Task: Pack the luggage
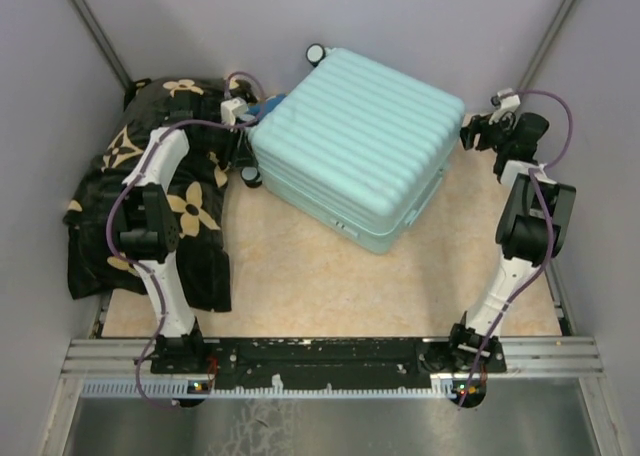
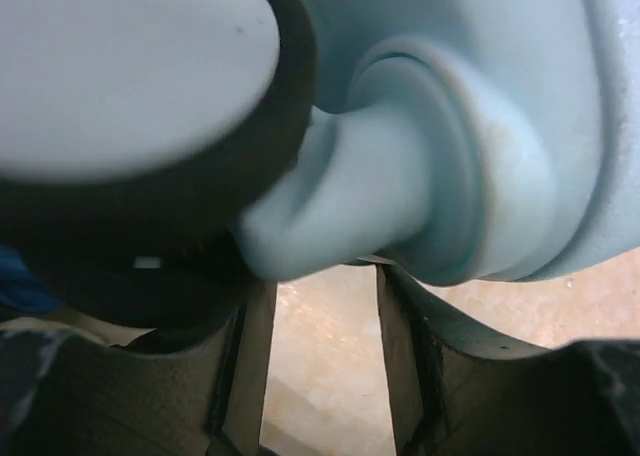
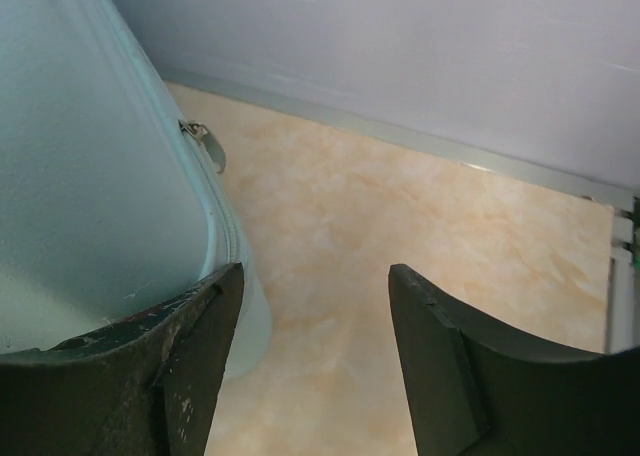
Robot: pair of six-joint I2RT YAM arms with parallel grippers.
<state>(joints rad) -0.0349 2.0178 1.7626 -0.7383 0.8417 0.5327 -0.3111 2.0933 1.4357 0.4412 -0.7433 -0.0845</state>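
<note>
Suitcase lying shut, flanked at both ends.

At far left a blanket is lying crumpled beside the left arm. The left end effector is bracketing the stem of a wheel, fingers half parted; I cannot tell whether they are pinching it or only flanking it. The suitcase is resting flat on the worktop at middle-back, its wheeled end pointing left and its length running slantwise toward the right arm. There the right end effector is hanging released, nothing between its fingers, one finger just beside the shell near a zip pull. The left arm is looking nearer to a hold, so any turning or opening is probably hinging on that wheeled end.
</note>
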